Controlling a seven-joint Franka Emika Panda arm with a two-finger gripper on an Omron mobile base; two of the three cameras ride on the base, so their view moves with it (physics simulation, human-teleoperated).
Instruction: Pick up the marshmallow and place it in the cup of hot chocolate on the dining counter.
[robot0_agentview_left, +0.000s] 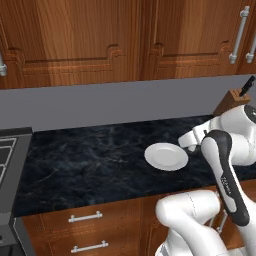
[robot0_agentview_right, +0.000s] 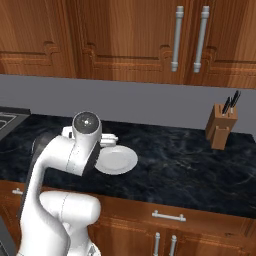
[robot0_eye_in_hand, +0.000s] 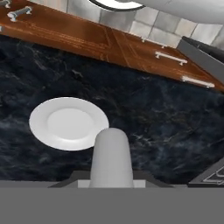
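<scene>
Since my fingers are drawn in narrow, the marshmallow (robot0_eye_in_hand: 110, 155) stands pinched between them: in the hand view it rises as a pale, round-topped block close in front of the lens, and its top overlaps the nearest rim of the plate (robot0_eye_in_hand: 68, 122). The fingertips themselves are hidden behind it, so I judge the grip from how the block sits right where they meet.

My gripper (robot0_agentview_left: 186, 142) hangs just beside the plate on its wall side, raised off the surface, with the hand turned to look back across the plate towards the drawer fronts. From the right base view my own wrist covers most of the hand, and the plate (robot0_agentview_right: 116, 160) peeks out from behind it.

The plate (robot0_agentview_left: 166, 156) is round, white and bare, lying flat on the black marble counter (robot0_agentview_left: 90, 160). Below the plate, on the robot's side, run the brown wood drawers (robot0_agentview_left: 85, 217) with pale bar handles. Well to the plate's left, at the counter's end, is the edge of the stove (robot0_agentview_left: 7, 150). Well to the plate's right, back against the grey wall (robot0_agentview_left: 100, 105), stands a wooden knife block (robot0_agentview_right: 221, 127) with dark handles sticking up. Above the plate, over the wall, hang the wood cabinets (robot0_agentview_left: 75, 35).
</scene>
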